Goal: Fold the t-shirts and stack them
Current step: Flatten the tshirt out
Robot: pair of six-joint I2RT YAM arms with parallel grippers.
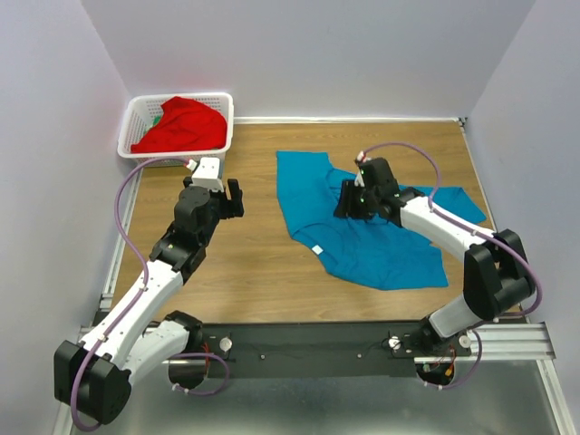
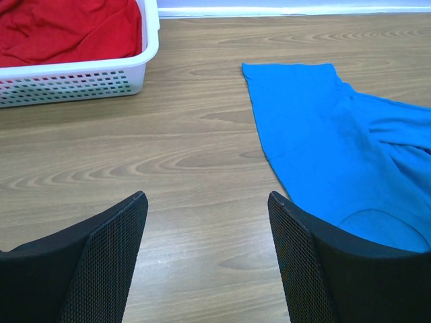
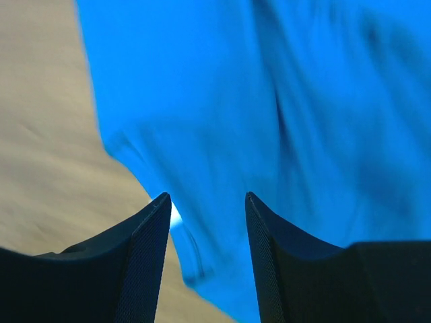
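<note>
A teal-blue t-shirt [image 1: 381,245] lies spread and rumpled on the wooden table, right of centre. It also shows in the left wrist view [image 2: 323,134] and fills the blurred right wrist view [image 3: 269,101]. A bright red t-shirt [image 1: 181,125] [image 2: 67,30] lies bunched in the white basket [image 1: 227,118] at the back left. My left gripper [image 1: 234,201] [image 2: 207,202] stands open over bare wood, left of the teal shirt. Over the teal shirt's middle my right gripper [image 1: 349,199] [image 3: 207,202] is open, jaws apart with only cloth below them.
The white lattice basket [image 2: 81,81] stands in the back left corner against the wall. Grey walls close the table at the back and both sides. Bare wood [image 1: 254,272] lies between the arms in front of the shirt.
</note>
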